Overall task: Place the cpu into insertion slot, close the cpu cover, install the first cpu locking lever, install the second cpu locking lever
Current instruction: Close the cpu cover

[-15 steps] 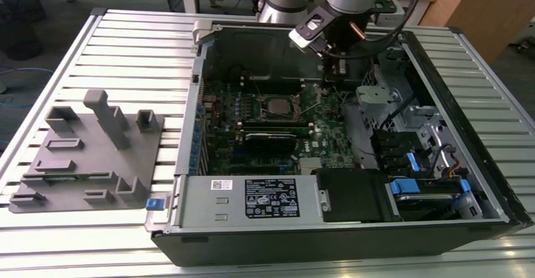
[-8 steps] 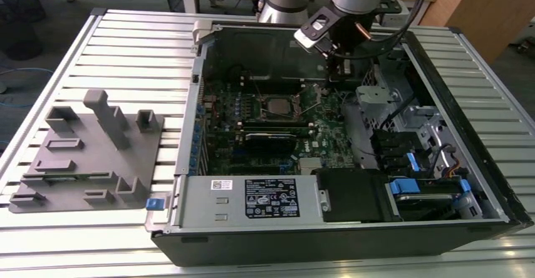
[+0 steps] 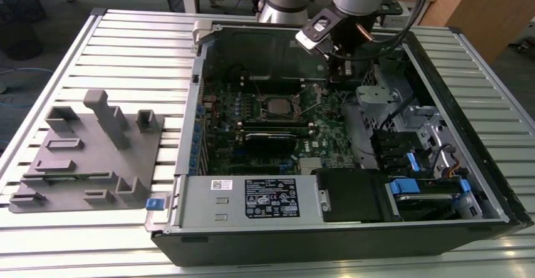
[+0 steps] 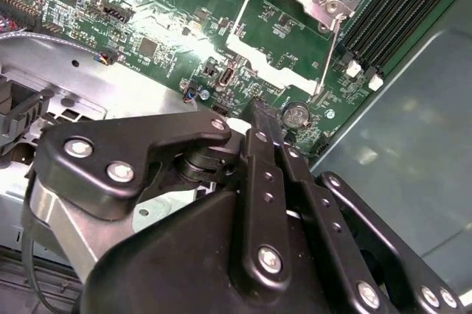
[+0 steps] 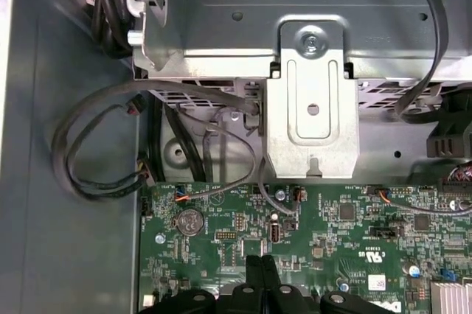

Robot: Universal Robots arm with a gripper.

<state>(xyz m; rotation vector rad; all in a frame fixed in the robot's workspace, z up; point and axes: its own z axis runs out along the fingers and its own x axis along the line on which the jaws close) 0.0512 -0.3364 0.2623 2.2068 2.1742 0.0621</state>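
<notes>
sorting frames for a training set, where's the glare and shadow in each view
Exterior view: the slatted table glares white along its near edge, and the computer case interior is dim. Second wrist view: white glare washes out patches of the green circuit board beyond the gripper. First wrist view: even light, a mild sheen on the metal bracket, shadow around the cables.
</notes>
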